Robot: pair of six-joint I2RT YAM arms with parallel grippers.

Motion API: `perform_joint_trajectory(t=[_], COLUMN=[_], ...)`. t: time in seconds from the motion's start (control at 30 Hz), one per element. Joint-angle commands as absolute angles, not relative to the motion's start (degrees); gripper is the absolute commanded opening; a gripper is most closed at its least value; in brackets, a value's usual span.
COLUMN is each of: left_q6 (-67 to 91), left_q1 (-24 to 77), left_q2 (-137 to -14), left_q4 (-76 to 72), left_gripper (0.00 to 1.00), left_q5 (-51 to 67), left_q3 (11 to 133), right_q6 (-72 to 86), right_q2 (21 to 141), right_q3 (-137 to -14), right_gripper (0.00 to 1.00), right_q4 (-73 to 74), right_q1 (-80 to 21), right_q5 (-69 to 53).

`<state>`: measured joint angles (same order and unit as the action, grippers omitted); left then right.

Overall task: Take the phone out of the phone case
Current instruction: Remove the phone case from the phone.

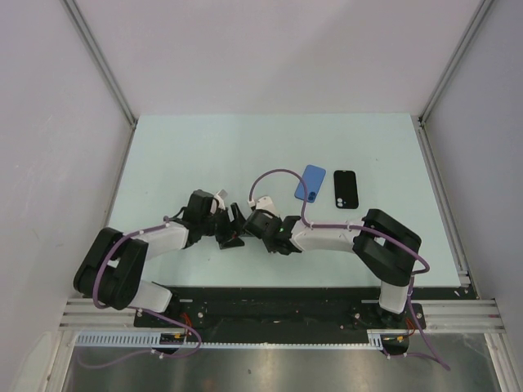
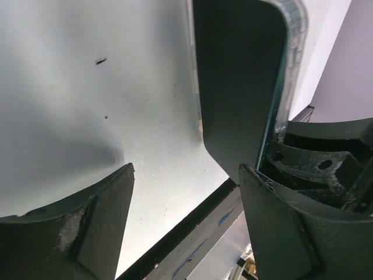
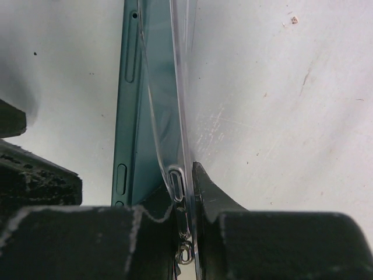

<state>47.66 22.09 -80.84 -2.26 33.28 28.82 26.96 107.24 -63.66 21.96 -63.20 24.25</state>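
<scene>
Mid-bench [image 1: 204, 147] by the near edge, our right gripper [image 3: 183, 188] pinches the case [image 3: 178, 87] lip, the phone [image 3: 131, 116] running lengthwise straight away from it, while our left gripper [image 2: 186, 175] gapes wide, phone against one finger.

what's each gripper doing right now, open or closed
Left gripper: open, fingers apart, gripping nothing.
Right gripper: closed on the edge of the clear plastic phone case.
</scene>
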Motion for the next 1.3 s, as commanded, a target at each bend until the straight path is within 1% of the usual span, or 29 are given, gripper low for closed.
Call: perform_joint_trajectory(t=[0.0, 0.13, 0.17, 0.3, 0.43, 0.5, 0.67, 0.77, 0.8, 0.87, 0.9, 0.93, 1.0, 1.07, 1.1, 1.13, 1.17, 1.27], left_q6=[50.44, 53.69, 53.88, 53.79, 54.41, 52.75, 52.29, 52.30, 51.86, 51.42, 50.98, 50.45, 48.79, 47.90, 47.73, 47.72, 47.81, 48.34], left_q1=[22.50, 22.59, 22.50, 22.50, 22.94, 23.29, 23.47, 23.47, 23.38, 23.38, 23.38, 23.38, 23.38, 23.38, 23.38, 23.38, 23.47, 23.38], left_q2=[-81.74, -80.77, -80.60, -81.30, -82.61, -82.88, -82.89, -81.31, -81.12, -80.25, -79.11, -78.49, -77.79, -78.13, -78.31, -78.83, -79.10, -79.45], left_q4=[-11.14, -15.20, -15.38, -14.68, -14.15, -11.44, -9.84, -9.67, -9.15, -7.57, -7.04, -6.42, -4.23, -2.56, -2.46, -2.55, -3.07, -3.78], left_gripper=[0.75, 0.66, 0.66, 0.65, 0.63, 0.61, 0.62, 0.66, 0.71, 0.78, 0.84, 0.87, 0.91, 0.92, 0.92, 0.92, 0.92, 0.92], left_q5=[36.56, 36.74, 36.48, 35.07, 33.58, 31.91, 31.02, 30.06, 29.80, 29.09, 28.74, 28.22, 27.07, 27.07, 27.16, 27.25, 27.42, 27.95], left_q3=[28.30, 26.72, 26.81, 28.91, 30.23, 31.72, 32.70, 33.04, 33.31, 33.92, 34.10, 34.19, 34.98, 35.51, 35.33, 35.07, 34.89, 33.93], right_q6=[32.26, 31.55, 31.29, 31.03, 30.68, 30.85, 30.85, 30.85, 30.85, 31.11, 31.46, 31.99, 32.52, 31.91, 31.47, 31.03, 30.07, 30.58], right_q2=[121.82, 121.90, 121.73, 121.29, 121.03, 120.94, 120.59, 120.15, 119.89, 118.92, 118.39, 118.30, 118.30, 117.95, 117.78, 117.77, 117.95, 117.77], right_q3=[-57.66, -57.57, -57.57, -57.57, -57.57, -57.57, -57.57, -57.57, -57.57, -57.92, -59.66, -60.90, -62.40, -63.45, -63.89, -64.94, -65.56, -66.01], right_gripper=[0.00, 0.00, 0.00, 0.00, 0.00, 0.00, 0.00, 0.00, 0.00, 0.00, 0.00, 0.00, 0.00, 0.00, 0.03, 0.10, 0.24, 0.37], right_q4=[1.58, 0.62, 0.53, -1.04, -1.06, -0.88, -0.88, -0.79, -0.36, 2.00, 7.33, 9.82, 13.60, 13.89, 13.97, 14.15, 14.24, 13.63], right_q1=[-64.25, -63.55, -63.20, -62.93, -62.75, -62.84, -62.84, -62.67, -62.67, -63.01, -63.19, -63.37, -63.19, -62.84, -62.84, -62.84, -62.84, -62.40], right_q5=[-2.37, -4.65, -5.27, -6.33, -6.51, -6.42, -6.15, -6.24, -6.07, -1.26, 2.25, 6.90, 10.09, 11.34, 11.34, 10.99, 10.38, 7.48])
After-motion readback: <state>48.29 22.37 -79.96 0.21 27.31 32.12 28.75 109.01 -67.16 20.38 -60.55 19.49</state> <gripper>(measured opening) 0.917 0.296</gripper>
